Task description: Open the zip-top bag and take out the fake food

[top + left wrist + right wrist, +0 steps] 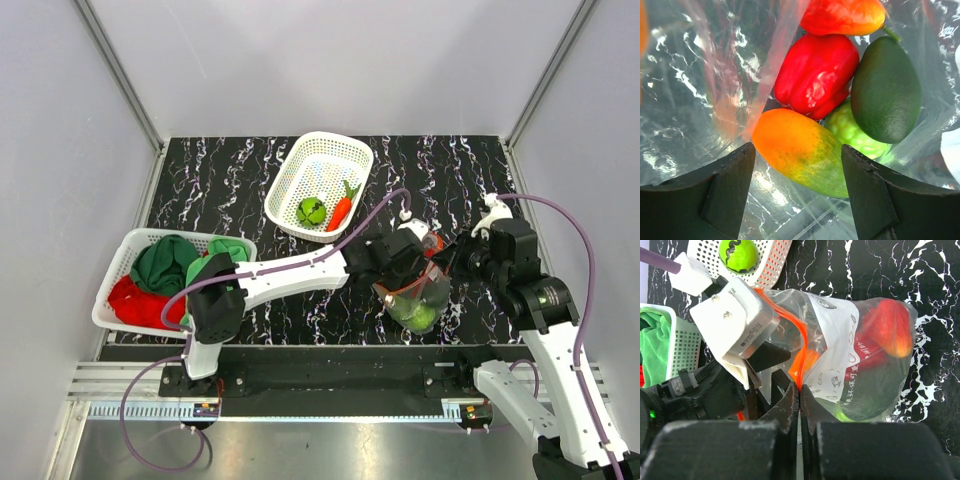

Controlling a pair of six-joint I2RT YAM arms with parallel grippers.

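Seen from above, a white mesh basket [110,290] sits at the near left of the black, white-veined table [220,190]. It holds a soft red cloth [135,300] and a crumpled green cloth [165,262].

Further right and further back is an oval white mesh basket [290,170]. A glossy green ball [311,211] with dark markings and an orange-red carrot-shaped stick [340,210] lie in it.

My left arm reaches rightward across the table to the zip-top bag [430,295], a clear, crinkly pouch lying at the near right between the two wrists.

The left gripper [796,148] is inside the bag's mouth with its dark jaws spread apart and shiny film around them. The fake food [815,75] is packed together just beyond:
- a smooth oval piece [800,150], orange fading to green, lies across the gap between the fingertips, and I cannot tell whether either pad touches it
- a lobed red pepper sits behind it
- an orange-red piece [840,15] is at the top
- a bumpy light green piece [855,132] is to the right
- a matte dark green egg shape [885,90] is furthest right

The right gripper [799,395] is clenched on the bag's edge at the orange zip strip [797,340]. The strip curves up from the pinch.
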